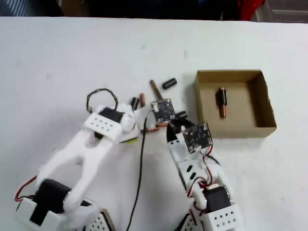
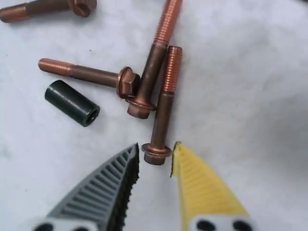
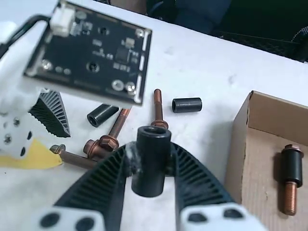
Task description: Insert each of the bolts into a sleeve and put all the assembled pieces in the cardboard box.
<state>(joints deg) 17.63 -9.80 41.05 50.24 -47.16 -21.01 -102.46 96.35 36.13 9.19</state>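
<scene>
My left gripper is open, its grey and yellow fingers either side of the head of a copper bolt lying on the table. A second bolt touches it, a third touches only the second, and a black sleeve lies beside them. My right gripper is shut on an upright black sleeve, held just right of the left gripper and the bolt pile. The cardboard box at the right holds one assembled bolt and sleeve.
Another loose sleeve and a bolt lie behind the grippers, left of the box. A black cable runs down between the two arms. The left arm's camera board hangs close over the bolts.
</scene>
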